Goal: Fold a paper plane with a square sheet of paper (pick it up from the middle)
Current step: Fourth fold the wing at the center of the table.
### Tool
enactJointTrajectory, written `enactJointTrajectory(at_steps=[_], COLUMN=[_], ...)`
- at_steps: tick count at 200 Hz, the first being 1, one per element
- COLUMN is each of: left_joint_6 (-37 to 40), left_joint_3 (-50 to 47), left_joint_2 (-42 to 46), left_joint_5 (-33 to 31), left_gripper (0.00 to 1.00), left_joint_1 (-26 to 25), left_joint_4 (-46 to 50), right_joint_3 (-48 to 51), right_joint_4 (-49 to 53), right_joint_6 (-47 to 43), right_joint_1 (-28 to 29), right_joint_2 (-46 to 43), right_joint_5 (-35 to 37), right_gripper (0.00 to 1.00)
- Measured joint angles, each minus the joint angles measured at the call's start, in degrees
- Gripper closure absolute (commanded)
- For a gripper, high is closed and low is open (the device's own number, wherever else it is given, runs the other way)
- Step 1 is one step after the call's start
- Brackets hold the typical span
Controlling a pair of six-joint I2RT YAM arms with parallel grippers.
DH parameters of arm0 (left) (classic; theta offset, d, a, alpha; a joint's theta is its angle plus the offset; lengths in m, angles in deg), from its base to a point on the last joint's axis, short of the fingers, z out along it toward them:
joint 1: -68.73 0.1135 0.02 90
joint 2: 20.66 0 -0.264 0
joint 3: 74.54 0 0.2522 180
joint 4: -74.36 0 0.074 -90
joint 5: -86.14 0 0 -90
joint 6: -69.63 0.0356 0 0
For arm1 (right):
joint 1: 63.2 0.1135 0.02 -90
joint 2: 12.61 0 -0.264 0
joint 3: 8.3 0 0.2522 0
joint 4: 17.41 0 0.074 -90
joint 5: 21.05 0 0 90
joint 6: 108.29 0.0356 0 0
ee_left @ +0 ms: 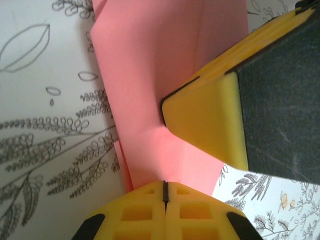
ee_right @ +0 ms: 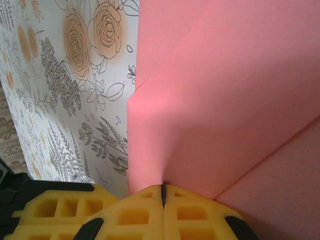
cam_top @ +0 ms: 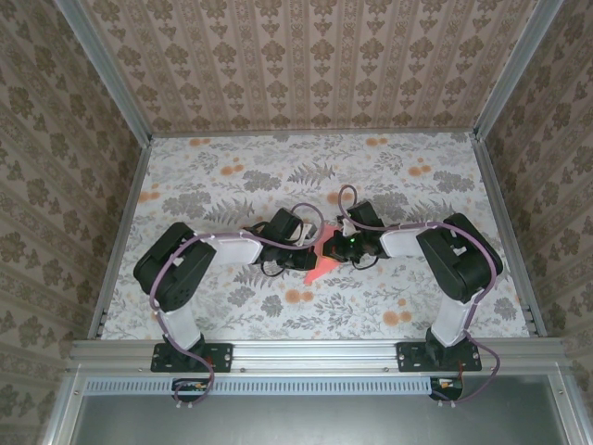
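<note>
The salmon-pink sheet of paper [cam_top: 320, 266] lies partly folded at the middle of the table, between my two grippers. In the left wrist view the paper [ee_left: 150, 60] shows overlapping layers, and my left gripper [ee_left: 165, 184] is shut on its near edge. A yellow finger [ee_left: 210, 120] of my right gripper presses down on the paper just ahead. In the right wrist view my right gripper [ee_right: 163, 186] is shut on the paper [ee_right: 225, 100], which puckers at the jaw tips and shows a diagonal fold edge. From above, the left gripper [cam_top: 313, 243] and right gripper [cam_top: 334, 248] almost touch.
The table [cam_top: 232, 176] has a floral-print cloth with small orange flowers [cam_top: 298, 297]. Patterned walls and metal rails [cam_top: 120, 232] close it in on the left, back and right. My left gripper's yellow body [ee_right: 55, 205] sits close beside the right one.
</note>
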Motion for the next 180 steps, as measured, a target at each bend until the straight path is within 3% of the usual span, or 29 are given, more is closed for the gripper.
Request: enactJointTrajectory(at_steps=[23,58,101,180], left_joint_6=[-2.7,-8.1,-13.8,-18.7], left_joint_3=[0.0,0.0,-0.4,-3.3], left_joint_2=[3.0,8.6,8.3,4.3], left_joint_5=[-0.3,-1.6,-2.7,-3.7], left_gripper=[0.88,0.84,0.85,0.88], left_joint_1=[-0.7,-2.7,-4.8,-4.0], left_joint_4=[1.2,1.0,0.1,-0.6], right_joint_3=[-0.3,-0.6,-1.0,-1.6], right_joint_4=[0.8,1.5,2.3,3.4], right_joint_6=[0.0,0.0,0.0,0.0], right_joint_1=[0.0,0.2,0.3,0.3], right_joint_2=[0.0,0.0,0.0,0.2], right_joint_5=[0.3,0.8,1.1,1.2], right_gripper=[1.00,1.00,1.00,1.00])
